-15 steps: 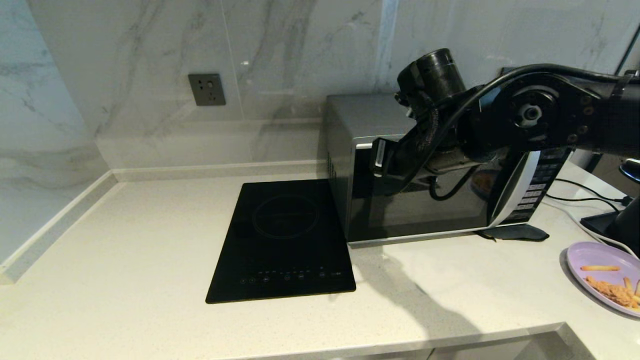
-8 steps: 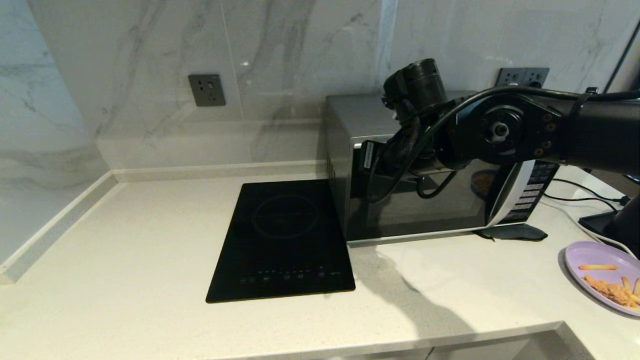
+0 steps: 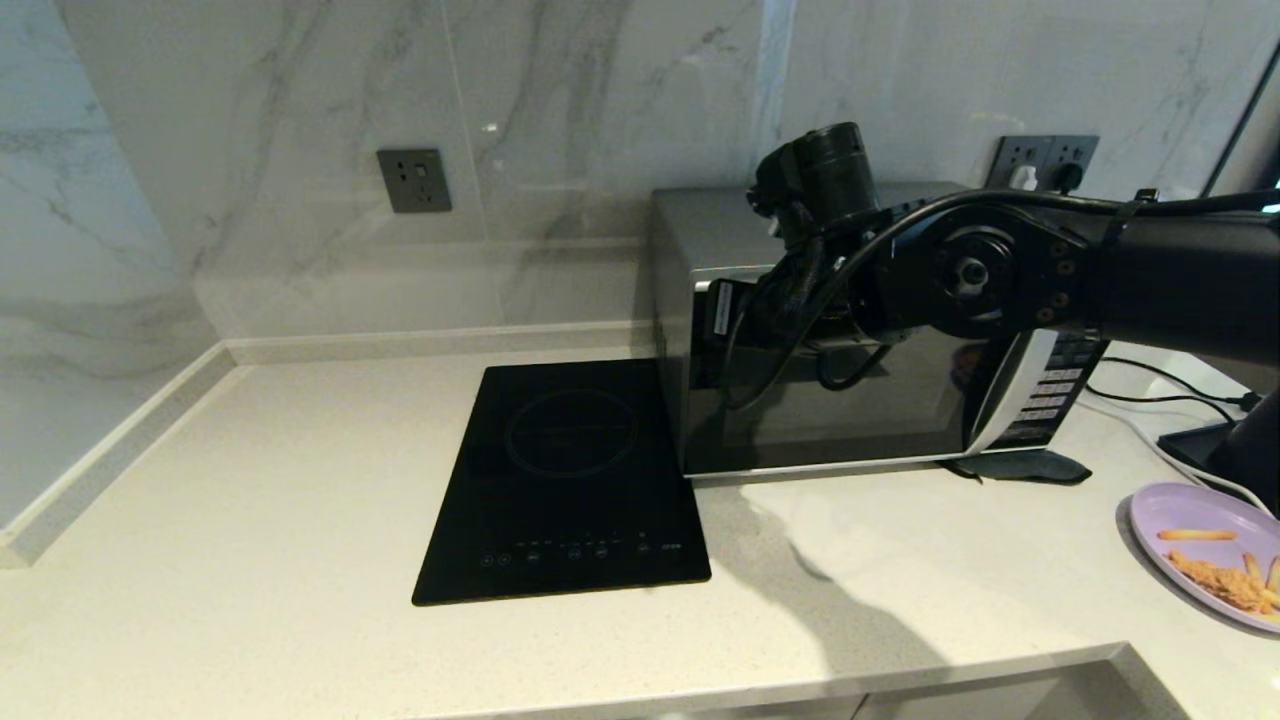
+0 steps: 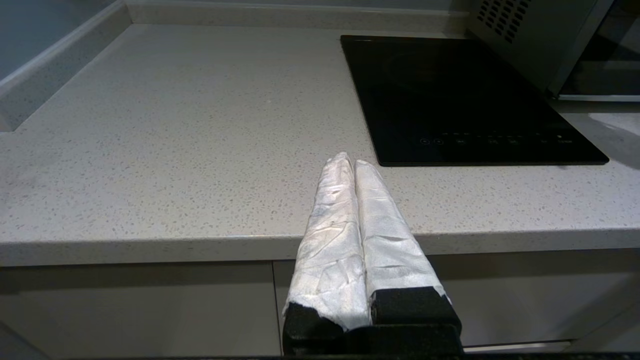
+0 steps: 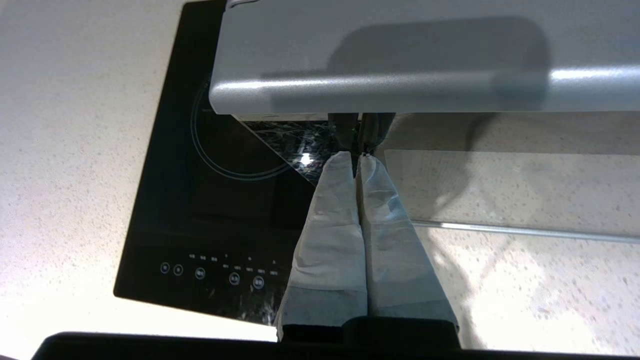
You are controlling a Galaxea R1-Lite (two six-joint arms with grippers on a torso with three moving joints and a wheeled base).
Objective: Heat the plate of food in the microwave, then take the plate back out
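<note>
The silver microwave [image 3: 715, 235] stands at the back right of the counter, its dark glass door [image 3: 830, 420] almost flush with the body. My right arm reaches across in front of it. The right gripper [image 5: 356, 157] is shut, with its wrapped fingertips against the door glass just below the door's silver top edge [image 5: 400, 90]. The lilac plate of food [image 3: 1170, 510] lies on the counter at the far right, partly cut off, with fries and a breaded piece on it. My left gripper [image 4: 348, 161] is shut and empty, parked over the counter's front edge.
A flat black induction hob [image 3: 570, 480] lies directly left of the microwave. A wall socket [image 3: 413, 178] is on the marble backsplash. Cables [image 3: 1160, 395] and a black stand [image 3: 1225, 445] sit right of the microwave, and a dark pad [image 3: 1030, 465] lies under its front corner.
My right arm has moved left and toward the wall, and the microwave door has swung from ajar to almost flush. The plate and the left arm have not moved.
</note>
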